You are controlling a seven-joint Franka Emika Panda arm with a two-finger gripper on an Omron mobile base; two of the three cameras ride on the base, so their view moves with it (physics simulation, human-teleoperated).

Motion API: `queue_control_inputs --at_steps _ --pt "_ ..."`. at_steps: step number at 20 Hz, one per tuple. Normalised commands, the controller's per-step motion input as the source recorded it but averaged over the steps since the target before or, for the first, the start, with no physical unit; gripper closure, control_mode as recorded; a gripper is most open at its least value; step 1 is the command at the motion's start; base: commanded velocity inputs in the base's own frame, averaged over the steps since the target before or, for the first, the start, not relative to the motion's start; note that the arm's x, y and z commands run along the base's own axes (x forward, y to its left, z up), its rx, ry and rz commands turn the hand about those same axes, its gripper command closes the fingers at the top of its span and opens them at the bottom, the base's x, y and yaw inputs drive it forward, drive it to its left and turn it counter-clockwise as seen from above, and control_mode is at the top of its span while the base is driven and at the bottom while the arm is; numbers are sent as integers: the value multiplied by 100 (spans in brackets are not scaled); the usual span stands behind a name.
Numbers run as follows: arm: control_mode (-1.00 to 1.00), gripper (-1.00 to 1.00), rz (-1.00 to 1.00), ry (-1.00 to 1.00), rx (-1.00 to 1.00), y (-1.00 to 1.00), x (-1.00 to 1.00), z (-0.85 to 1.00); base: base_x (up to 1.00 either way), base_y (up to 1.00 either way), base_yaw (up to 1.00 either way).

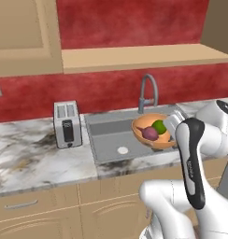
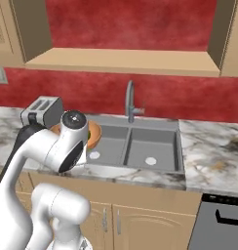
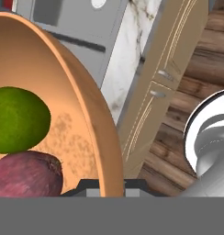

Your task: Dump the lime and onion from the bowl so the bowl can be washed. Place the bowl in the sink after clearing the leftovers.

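The bowl (image 1: 153,131) is up off the counter, held over the sink (image 1: 111,135), and tipped so its open side faces out toward the room. Nothing has been dumped: the lime (image 1: 159,125) and the onion (image 1: 150,133) both sit inside it, touching each other, the lime above and the onion below in the hand view. As I judge it, the lifting is done and everything else is left: getting the two out, then setting the bowl down in a basin.

The gripper (image 3: 104,186) is at the bowl's rim; from the hand view the rim runs straight down between its dark tips, so it looks clamped on the bowl wall, though the fingers themselves are mostly hidden.

Under it, the grey double-basin sink is bare, with round drains and a curved faucet (image 1: 148,91) behind. A silver toaster (image 1: 67,123) stands just left of the sink on the marbled white countertop (image 1: 36,149). Tan cabinet doors (image 1: 50,210) run below, a red wall (image 1: 125,21) behind, a pale wooden shelf (image 1: 144,56) above the faucet, and a dark oven front (image 2: 222,222) at the far right.
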Motion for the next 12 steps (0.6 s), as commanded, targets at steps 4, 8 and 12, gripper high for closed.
queue_control_inputs --at_steps 4,8,12 --pt "100 100 0 0 0 0 0 0 22 -48 0" --pt "100 100 0 0 0 0 0 0 23 -39 0" --pt "100 100 0 0 0 0 0 0 28 -39 0"
